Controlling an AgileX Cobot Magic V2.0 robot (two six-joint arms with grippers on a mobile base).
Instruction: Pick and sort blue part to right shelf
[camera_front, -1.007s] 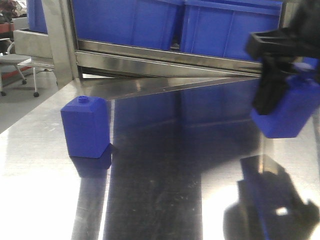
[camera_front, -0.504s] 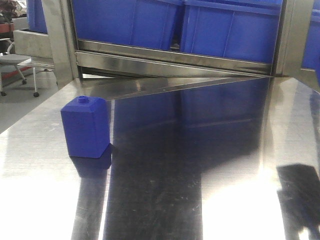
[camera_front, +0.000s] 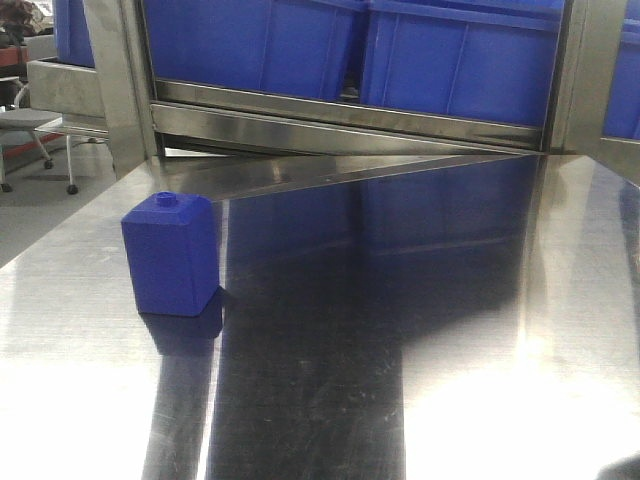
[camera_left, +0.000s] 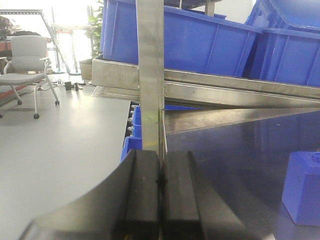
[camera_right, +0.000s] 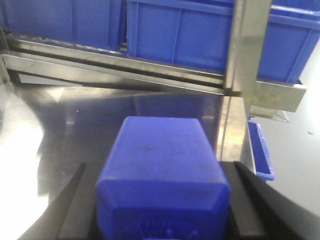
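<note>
My right gripper (camera_right: 159, 172) is shut on a blue part (camera_right: 161, 165), a boxy bottle-shaped block held above the steel table; black fingers (camera_right: 74, 205) press both its sides. This gripper is outside the front view. The right shelf (camera_right: 130, 70), a steel rack with big blue bins (camera_right: 200, 35), stands just ahead of it across the table's far edge. A second blue part (camera_front: 172, 255) stands upright on the table's left side and also shows as the blue part (camera_left: 302, 187) in the left wrist view. My left gripper (camera_left: 161, 180) is shut and empty, left of that part.
A steel upright post (camera_left: 150, 75) of the rack rises straight ahead of the left gripper. The shiny steel table (camera_front: 400, 330) reflects the bins. Beyond its left edge are open floor and office chairs (camera_left: 25, 65). A small blue bin (camera_right: 260, 150) sits low beyond the table's right edge.
The right gripper with its blue part has left the front view toward the right. Its shadow has slid toward the table's lower right corner. The standing blue part has not moved.
</note>
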